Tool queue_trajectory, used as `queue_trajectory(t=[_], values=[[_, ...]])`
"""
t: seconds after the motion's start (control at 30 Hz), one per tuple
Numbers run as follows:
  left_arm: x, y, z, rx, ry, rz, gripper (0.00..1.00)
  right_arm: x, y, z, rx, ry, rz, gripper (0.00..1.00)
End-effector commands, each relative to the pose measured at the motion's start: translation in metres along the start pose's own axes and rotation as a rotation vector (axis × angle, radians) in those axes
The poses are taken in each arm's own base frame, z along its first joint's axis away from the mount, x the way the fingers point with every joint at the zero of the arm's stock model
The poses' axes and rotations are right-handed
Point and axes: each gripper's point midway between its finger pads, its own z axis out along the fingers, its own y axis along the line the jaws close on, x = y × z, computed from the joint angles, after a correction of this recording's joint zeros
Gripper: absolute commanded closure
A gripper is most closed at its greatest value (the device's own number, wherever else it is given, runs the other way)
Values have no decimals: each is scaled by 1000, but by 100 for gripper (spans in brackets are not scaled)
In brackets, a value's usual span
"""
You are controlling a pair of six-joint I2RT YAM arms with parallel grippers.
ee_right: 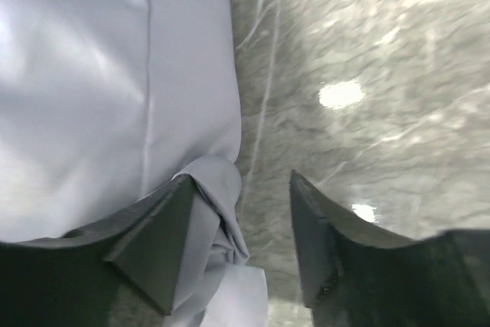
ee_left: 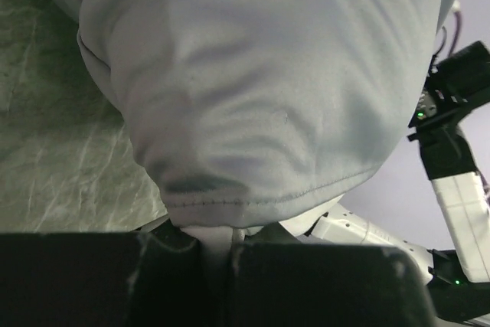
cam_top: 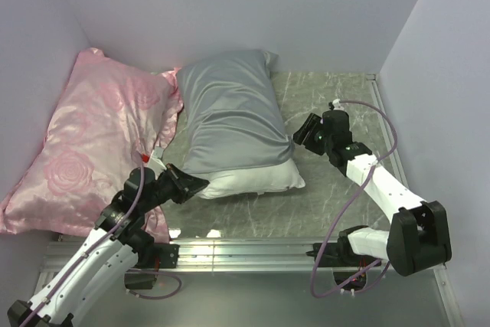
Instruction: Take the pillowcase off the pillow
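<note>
Pillow pinned, cover not yet caught!
The left gripper (ee_left: 220, 241) is clenched on a corner of the pillow (cam_top: 256, 179) by the worktop (cam_top: 344, 105)'s near edge, and the right gripper (ee_right: 241, 183) gapes beside the pillowcase (cam_top: 230, 109) mid-worktop. Only the right wrist view shows a fold of the pillowcase touching one finger, lying between both. Close now and it likely misses, or the satin slips.

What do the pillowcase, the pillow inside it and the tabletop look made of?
The pillowcase looks like satin: grey-blue and glossy, with soft highlights along its folds. The pillow is matte white woven fabric, perhaps cotton, with no sheen and a stitched seam at its edge. The tabletop is hard and polished, with grey-green marble veining and light reflections. Whether it is stone or laminate, I cannot tell.
</note>
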Motion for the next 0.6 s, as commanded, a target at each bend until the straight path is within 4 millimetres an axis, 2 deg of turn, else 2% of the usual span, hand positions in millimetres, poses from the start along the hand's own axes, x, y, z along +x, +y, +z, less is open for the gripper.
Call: queue_trajectory(t=[0.0, 0.07, 0.13, 0.2, 0.27, 0.33, 0.4, 0.43, 0.47, 0.5, 0.57], values=[[-3, -24, 3, 102, 4, 5, 99, -50, 15, -16, -1, -139, -83, 38], [-3, -22, 6, 106, 4, 4, 99, -58, 31, -24, -43, -122, -122, 35], [-2, -19, 9, 103, 10, -3, 99, -60, 35, -27, -34, -114, -154, 37], [-2, -15, 11, 99, 5, -8, 99, -66, 43, -41, -54, -146, -178, 37], [-3, -7, 14, 84, -3, -15, 99, -62, 54, -53, -106, -159, -206, 36], [-2, -2, 17, 78, -2, -27, 100, -61, 71, -76, -200, -191, -248, 34], [0, 5, 22, 75, 6, -38, 100, -48, 93, -92, -334, -184, -329, 30], [1, 8, 23, 69, 9, -43, 99, -32, 106, -98, -417, -133, -376, 29], [3, 13, 26, 57, 15, -49, 99, -22, 113, -97, -440, -115, -443, 29], [3, 12, 27, 65, 15, -48, 99, -2, 127, -99, -470, -84, -498, 26], [5, 17, 29, 55, 26, -57, 99, 12, 133, -86, -434, -63, -565, 26]])
